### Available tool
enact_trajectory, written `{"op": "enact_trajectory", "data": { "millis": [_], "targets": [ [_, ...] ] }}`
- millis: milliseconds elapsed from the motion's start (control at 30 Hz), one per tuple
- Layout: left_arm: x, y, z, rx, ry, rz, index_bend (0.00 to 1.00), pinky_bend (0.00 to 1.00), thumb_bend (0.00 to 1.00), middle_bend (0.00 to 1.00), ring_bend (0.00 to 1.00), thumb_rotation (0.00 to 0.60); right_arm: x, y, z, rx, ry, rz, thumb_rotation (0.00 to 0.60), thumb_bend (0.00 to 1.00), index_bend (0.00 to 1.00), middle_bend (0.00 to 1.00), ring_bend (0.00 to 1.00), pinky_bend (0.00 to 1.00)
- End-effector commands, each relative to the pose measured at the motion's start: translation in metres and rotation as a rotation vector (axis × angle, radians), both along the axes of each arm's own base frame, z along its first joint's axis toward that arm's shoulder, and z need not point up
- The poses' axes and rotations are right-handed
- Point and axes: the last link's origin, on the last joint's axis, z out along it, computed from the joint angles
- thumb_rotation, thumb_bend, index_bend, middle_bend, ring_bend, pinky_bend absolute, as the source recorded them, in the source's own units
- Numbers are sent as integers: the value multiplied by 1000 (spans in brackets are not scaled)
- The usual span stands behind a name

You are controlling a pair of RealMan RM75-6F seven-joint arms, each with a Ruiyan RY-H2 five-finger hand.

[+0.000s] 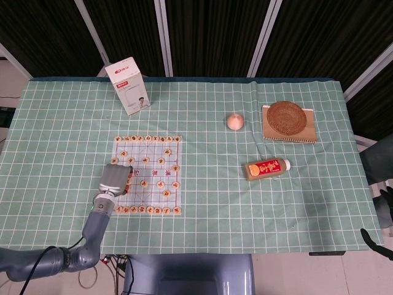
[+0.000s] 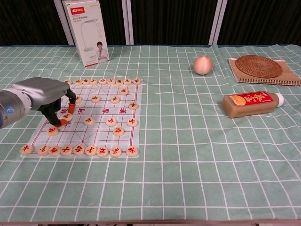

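Left hand [image 2: 44, 96]: I have it over the left edge of the chess board [image 2: 101, 123], fingers curled down, orange fingertips [image 2: 62, 122] pinching a chess piece [image 2: 67, 116] just under the palm. From the head view the left hand [image 1: 115, 179] covers that piece, so I read the grip from the chest view only.

Loose piece [image 2: 52, 131]: on the board just below the fingertips, not touched.

Near row of pieces [image 2: 78, 150]: along the board edge closest to me, below the hand, apart from it.

Far row of pieces [image 2: 103, 82]: along the opposite edge, beyond the hand.

White box [image 2: 86, 32]: upright, well beyond the hand, past the board.

Round pale ball [image 2: 203, 65]: far right of the hand, on the green checked cloth [image 2: 188, 155].

Bottle [image 2: 253, 103]: lying on its side, further right, cap pointing away from the hand.

Woven coaster [image 2: 258, 66]: on a notebook [image 2: 291, 81], farthest right.

Right hand: visible to me only at the right edge of the head view.
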Motion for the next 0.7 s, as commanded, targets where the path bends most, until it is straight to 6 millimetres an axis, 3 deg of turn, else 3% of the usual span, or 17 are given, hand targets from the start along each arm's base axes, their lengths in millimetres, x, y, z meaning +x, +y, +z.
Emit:
{"op": "enact_trajectory", "data": {
  "millis": [33,700],
  "targets": [
    [2,3,2,12,-8,-2,509,1000,316,1000,981,600,0,0,0,0,-2,1,600,369,0,0,0,0],
    [9,13,-4,20,8,-11,509,1000,316,1000,981,600,0,-1,0,-1,-8,-2,600,368,0,0,0,0]
  ]
}}
